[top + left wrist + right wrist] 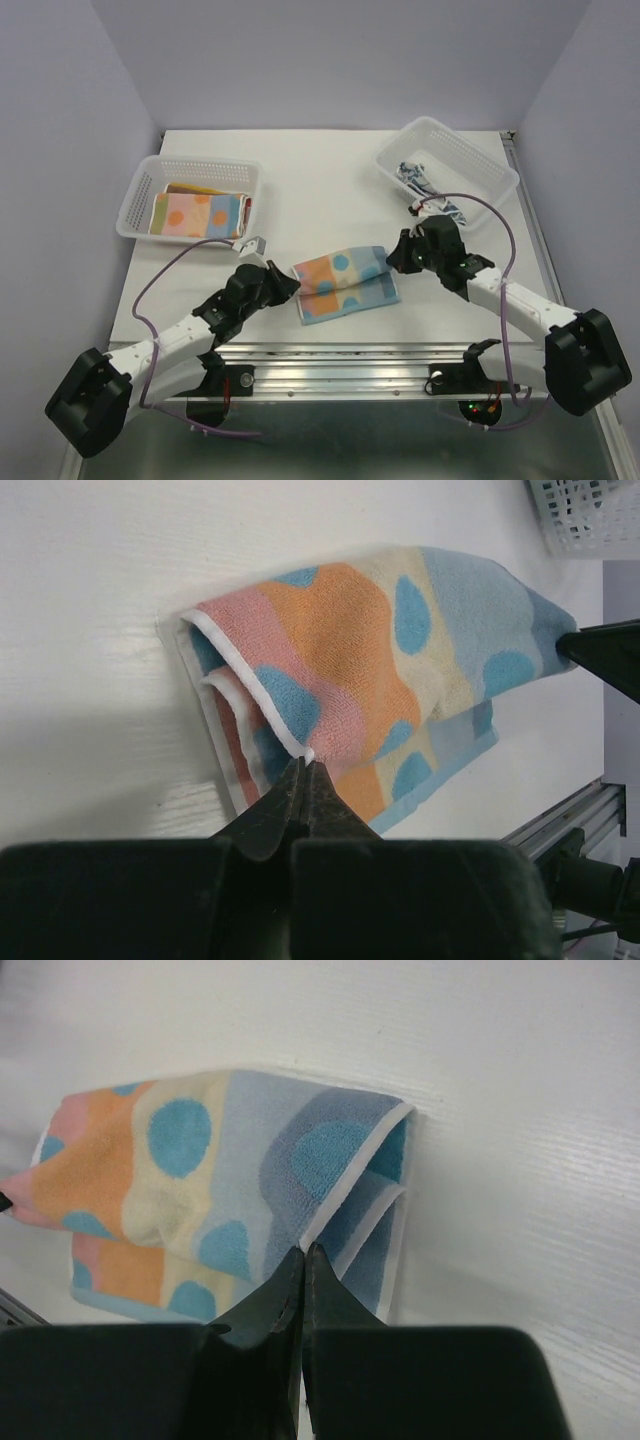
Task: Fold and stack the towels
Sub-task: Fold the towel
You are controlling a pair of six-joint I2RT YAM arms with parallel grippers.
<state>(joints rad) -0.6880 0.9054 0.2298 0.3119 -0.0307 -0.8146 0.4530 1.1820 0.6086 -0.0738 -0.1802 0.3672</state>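
Stack [197,213] overhead only, unlike dotted towel [345,283]

No text, label, brand, number or sign could be read in any view. The dotted towel [345,285] on the surface [300,160] showed only its coloured pattern, with no lettering on it.

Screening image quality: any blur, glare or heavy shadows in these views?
Top external: evenly lit, sharp, soft shadows. Left wrist: dotted towel crisp, left gripper a dark mass, grey shadow on the table beside it. Right wrist: towel crisp, right gripper dark, no glare.
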